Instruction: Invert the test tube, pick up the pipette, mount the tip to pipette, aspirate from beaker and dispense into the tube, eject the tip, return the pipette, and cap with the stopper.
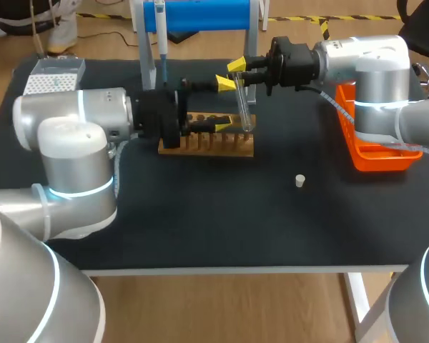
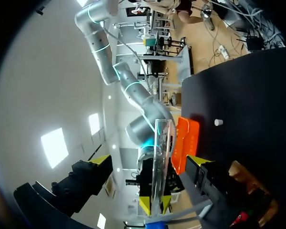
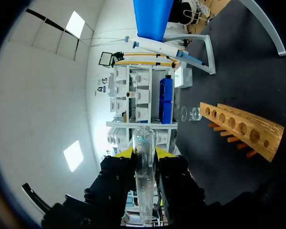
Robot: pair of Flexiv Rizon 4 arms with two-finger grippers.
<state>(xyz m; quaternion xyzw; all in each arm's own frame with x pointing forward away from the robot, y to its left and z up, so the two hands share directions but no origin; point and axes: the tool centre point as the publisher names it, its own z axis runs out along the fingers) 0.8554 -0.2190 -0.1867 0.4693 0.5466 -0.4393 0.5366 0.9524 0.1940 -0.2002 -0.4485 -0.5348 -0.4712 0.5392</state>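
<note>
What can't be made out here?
Beaker: right wrist view, too small and clear to read its contents.
Rack: head view, left end hidden by left gripper.
Pipette: head view, lower end behind the left gripper.
Tube: right wrist view, rear end buried between right gripper fingers.

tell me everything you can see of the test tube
The test tube is a clear, glass-looking cylinder with a rounded end, seemingly empty. The right gripper has its jaws shut near one end, holding it about level, the other end in the air well above the wooden rack. The left gripper sits just beside it, jaws open.
</note>
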